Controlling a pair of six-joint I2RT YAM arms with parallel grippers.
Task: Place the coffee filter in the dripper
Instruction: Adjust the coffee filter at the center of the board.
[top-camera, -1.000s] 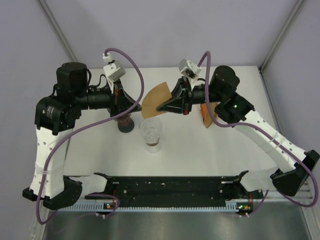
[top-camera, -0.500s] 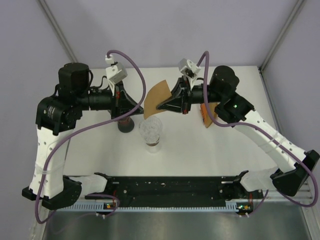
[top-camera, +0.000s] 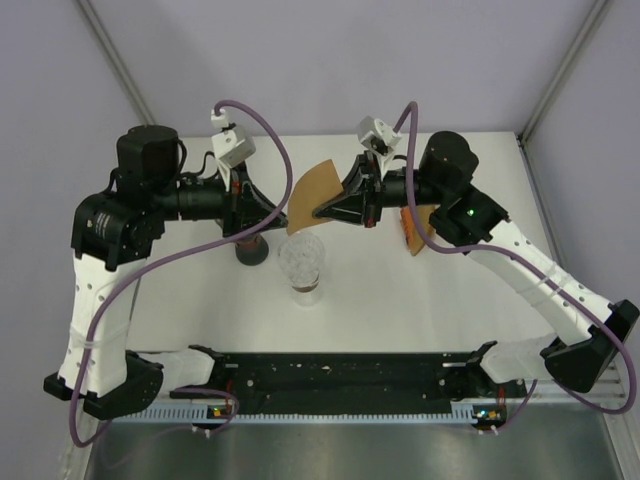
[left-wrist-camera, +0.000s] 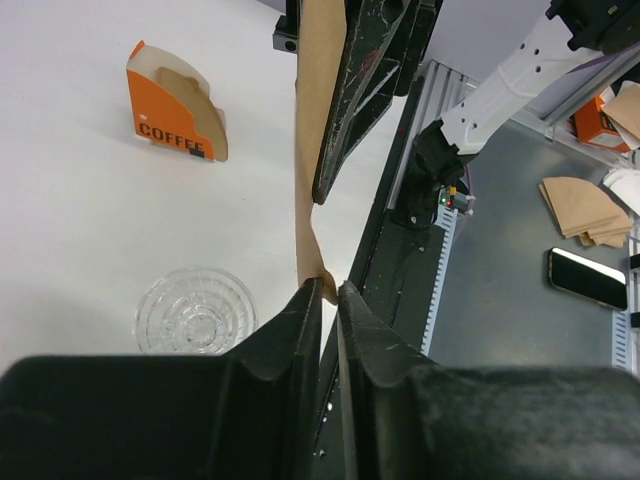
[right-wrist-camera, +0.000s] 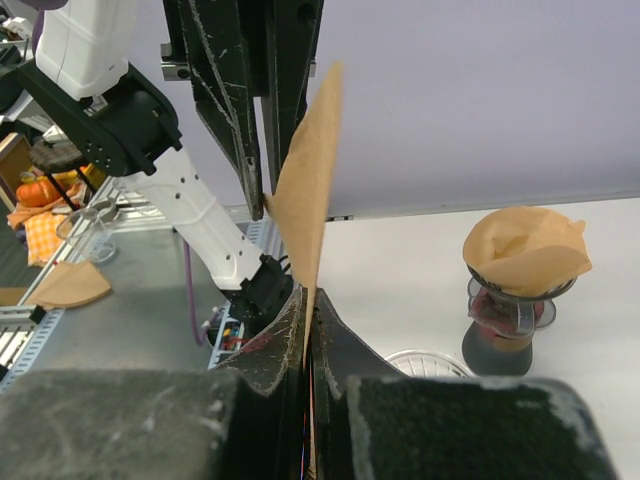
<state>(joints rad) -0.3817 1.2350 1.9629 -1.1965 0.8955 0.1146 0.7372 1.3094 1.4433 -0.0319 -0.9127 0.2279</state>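
You are holding the filter (top-camera: 312, 192) in the air between the two arms, above and just behind the dripper (top-camera: 301, 258). Your right gripper (top-camera: 320, 212) is clenching it: in the right wrist view the paper is rising straight out of the closed fingers, and the pinched edge itself is hidden between them.

Your left gripper (top-camera: 280, 222) is meeting the filter's lower corner. In the left wrist view its fingers are standing a sliver apart with that corner sitting right at their tips. You cannot tell from here whether they are pinching the paper or only touching it. That view is showing the filter edge-on, so you are seeing it only as a thin strip, with the right gripper's dark finger covering part of it.

The dripper is standing empty on the table (top-camera: 400, 300). The left wrist view cuts off its near rim behind the gripper, and the right wrist view shows only a slice of it.

A filled dripper (top-camera: 252, 250) is standing left of it, mostly hidden from above by the left gripper; the right wrist view shows paper in it. The box (top-camera: 411, 235) is half hidden under the right arm.
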